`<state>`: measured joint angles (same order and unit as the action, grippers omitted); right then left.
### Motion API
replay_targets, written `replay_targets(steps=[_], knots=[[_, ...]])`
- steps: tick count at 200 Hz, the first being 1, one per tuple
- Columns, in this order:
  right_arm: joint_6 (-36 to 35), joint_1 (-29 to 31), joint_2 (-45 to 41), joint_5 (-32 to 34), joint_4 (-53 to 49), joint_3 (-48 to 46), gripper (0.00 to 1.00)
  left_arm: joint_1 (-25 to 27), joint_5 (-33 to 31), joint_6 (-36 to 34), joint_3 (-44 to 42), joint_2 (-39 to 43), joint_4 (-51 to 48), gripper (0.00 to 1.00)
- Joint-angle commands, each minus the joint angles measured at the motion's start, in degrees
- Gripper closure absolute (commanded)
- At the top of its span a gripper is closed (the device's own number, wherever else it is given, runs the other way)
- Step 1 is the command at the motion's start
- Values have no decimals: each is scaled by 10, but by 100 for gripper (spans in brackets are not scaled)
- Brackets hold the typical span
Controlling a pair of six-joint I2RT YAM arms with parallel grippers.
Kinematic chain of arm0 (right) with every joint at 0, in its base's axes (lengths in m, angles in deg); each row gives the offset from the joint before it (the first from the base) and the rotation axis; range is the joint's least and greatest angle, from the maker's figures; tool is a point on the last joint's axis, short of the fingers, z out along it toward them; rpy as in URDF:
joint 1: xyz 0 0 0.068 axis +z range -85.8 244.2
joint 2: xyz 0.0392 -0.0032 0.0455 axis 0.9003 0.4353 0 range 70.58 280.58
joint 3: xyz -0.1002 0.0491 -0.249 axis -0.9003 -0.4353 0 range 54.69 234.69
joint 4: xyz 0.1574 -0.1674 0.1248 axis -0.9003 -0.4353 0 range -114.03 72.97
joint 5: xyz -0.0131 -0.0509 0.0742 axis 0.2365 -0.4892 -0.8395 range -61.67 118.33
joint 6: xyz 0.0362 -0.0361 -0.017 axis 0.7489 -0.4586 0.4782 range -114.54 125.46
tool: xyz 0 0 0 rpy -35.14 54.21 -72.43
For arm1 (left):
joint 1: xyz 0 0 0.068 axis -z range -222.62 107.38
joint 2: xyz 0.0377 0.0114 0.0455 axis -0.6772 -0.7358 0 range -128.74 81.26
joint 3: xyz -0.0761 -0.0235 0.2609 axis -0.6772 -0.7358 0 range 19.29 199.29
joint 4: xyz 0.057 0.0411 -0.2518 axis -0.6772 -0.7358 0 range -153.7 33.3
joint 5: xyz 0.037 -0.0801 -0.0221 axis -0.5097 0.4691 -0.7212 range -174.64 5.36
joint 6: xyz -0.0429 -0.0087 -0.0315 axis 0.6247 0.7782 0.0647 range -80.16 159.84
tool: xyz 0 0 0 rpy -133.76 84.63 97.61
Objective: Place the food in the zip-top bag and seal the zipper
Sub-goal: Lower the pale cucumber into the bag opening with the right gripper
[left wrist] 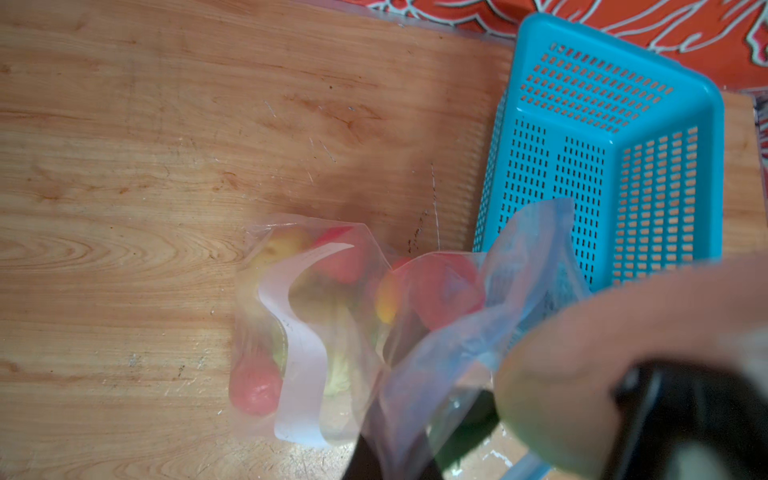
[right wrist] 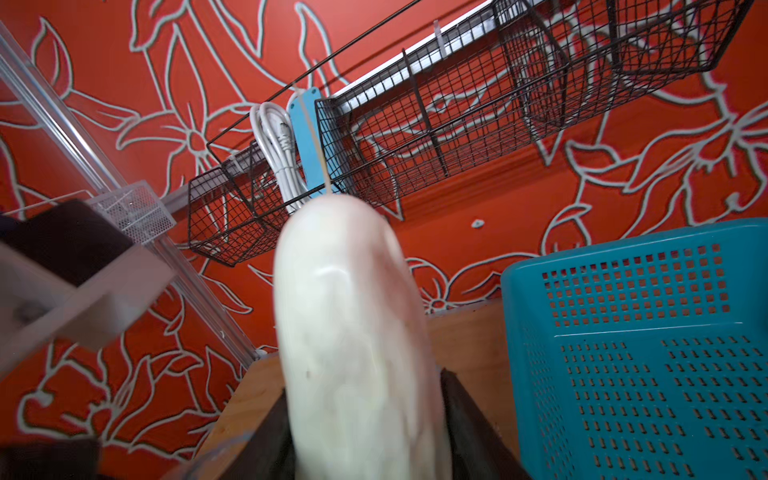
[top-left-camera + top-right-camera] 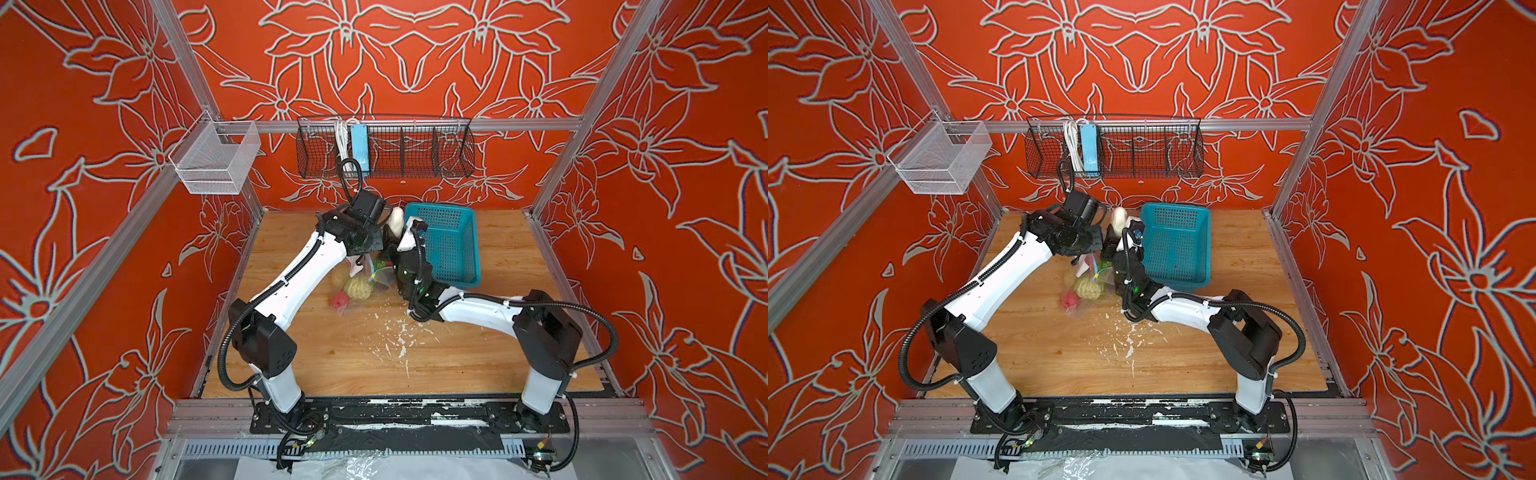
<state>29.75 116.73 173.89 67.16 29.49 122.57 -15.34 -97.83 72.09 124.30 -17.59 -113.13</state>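
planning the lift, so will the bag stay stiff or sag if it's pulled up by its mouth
Likely floppy: the bag creases and drapes where its mouth is raised. Probably bottom-heavy: the food sits bunched at its closed end, so it may sag and swing.

1. The left arm (image 3: 291,286) and right arm (image 3: 478,309) each have glossy white link shells between chunky black joint housings (image 3: 266,340).
2. Black corrugated cable conduit (image 3: 221,357) loops outside each arm, strapped on with white zip ties (image 3: 284,282).
3. A small green light (image 3: 420,291) glows on the right arm's black section.
4. Both arms are mounted on a black base plate (image 3: 374,415) at the near edge, its paint chipped white.
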Motion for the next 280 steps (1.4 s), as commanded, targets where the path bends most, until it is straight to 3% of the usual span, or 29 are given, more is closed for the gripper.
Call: replay_targets(steps=[1,37,109,119,136,184,206,227,239,262,280], knots=[[6,12,-15,-31,-1,-10,70,-3,11,-4,2,21,29,100],[13,13,-24,-76,-40,-28,70,-14,29,-13,4,25,43,100],[-13,12,5,-93,-177,12,68,-22,45,-32,14,44,60,100],[-22,10,16,-113,-194,29,63,-24,45,-33,13,46,63,100],[-39,9,42,-161,-268,84,64,-24,54,-46,18,47,70,100],[-27,-2,57,-163,-369,136,61,-24,80,-60,16,51,82,100],[0,-27,69,-205,-436,175,57,-24,83,-67,11,55,83,100],[17,-48,78,-261,-475,202,42,-24,83,-70,-5,66,89,100],[23,-51,70,-266,-474,200,25,-24,81,-73,-18,73,95,100],[24,-54,34,-288,-432,170,3,-25,72,-77,-42,87,105,100],[25,-54,6,-302,-410,156,2,-26,64,-73,-57,95,107,100]])
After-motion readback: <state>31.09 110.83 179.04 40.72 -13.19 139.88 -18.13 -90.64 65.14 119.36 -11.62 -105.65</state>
